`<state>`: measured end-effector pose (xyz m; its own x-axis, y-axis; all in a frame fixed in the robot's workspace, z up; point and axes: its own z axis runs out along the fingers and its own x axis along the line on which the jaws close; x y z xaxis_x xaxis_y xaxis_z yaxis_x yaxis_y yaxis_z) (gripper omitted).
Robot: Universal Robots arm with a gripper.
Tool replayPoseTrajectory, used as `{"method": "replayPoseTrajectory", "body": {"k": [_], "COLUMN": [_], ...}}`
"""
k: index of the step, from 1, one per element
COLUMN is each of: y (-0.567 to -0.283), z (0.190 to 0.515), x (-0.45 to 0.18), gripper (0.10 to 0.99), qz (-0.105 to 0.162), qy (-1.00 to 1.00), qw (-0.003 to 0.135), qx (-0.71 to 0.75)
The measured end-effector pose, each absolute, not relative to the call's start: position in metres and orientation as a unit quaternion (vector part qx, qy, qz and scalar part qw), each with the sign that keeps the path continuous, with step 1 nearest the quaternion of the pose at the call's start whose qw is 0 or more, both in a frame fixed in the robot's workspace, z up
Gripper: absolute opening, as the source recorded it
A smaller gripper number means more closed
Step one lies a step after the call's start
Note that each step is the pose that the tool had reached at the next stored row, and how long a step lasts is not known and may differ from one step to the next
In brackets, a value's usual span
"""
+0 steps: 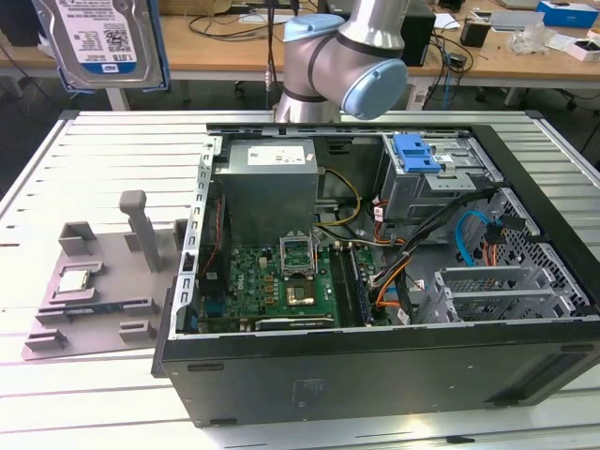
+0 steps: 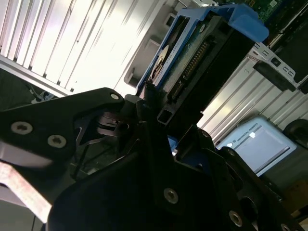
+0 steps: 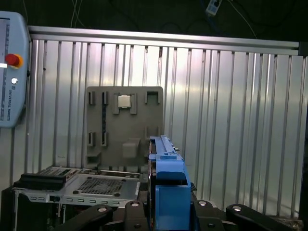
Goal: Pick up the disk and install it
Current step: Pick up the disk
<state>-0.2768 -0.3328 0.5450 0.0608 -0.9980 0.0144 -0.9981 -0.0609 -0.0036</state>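
One disk (image 1: 98, 42) is gripped in the hand (image 2: 156, 110), whose jaws are closed tightly on its blue-framed edge; it is held raised above the desk (image 1: 112, 150), apart from the open computer case (image 1: 375, 375).

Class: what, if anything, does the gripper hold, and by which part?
The gripper holds the disk by the end of its blue carrier nearest the wrist.

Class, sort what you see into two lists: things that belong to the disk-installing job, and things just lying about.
Belongs to the job:
- disk, gripped in the end effector
- open computer case

Just lying about:
- grey holder tray
- small silver chip resting on that tray
- control pendant
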Motion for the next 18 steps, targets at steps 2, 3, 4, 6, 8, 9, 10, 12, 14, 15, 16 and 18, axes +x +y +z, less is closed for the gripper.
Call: {"method": "replayPoseTrajectory", "body": {"k": [2,3,4,6,8,9,10,12,14,15,16,18], "y": [-0.333,-0.333,-0.333,-0.333,-0.333,-0.333,-0.333,-0.333,-0.333,-0.333,-0.333,-0.333], "z": [0.545,0.545,0.545,0.545,0.545,0.545,0.545,0.545,0.545,0.545,0.545,0.545], "x": [-0.267,-0.261,-0.259,-0.252,-0.245,-0.241,-0.237,-0.228,-0.219,-0.216,-0.214,-0.206], "gripper": [0.369,0.369,0.369,0.369,0.369,0.369,0.369,0.369,0.369,0.369,0.369,0.369], "qz": [0.006,0.006,0.006,0.006,0.006,0.006,0.006,0.006,0.006,0.006,0.006,0.006], "qy": [-0.685,-0.685,-0.685,-0.685,-0.685,-0.685,-0.685,-0.685,-0.685,-0.685,-0.685,-0.685], "qw": [0.004,0.004,0.004,0.004,0.004,0.004,0.004,0.004,0.004,0.004,0.004,0.004], "qx": [0.728,0.728,0.728,0.728,0.728,0.728,0.728,0.728,0.728,0.728,0.728,0.728]}}
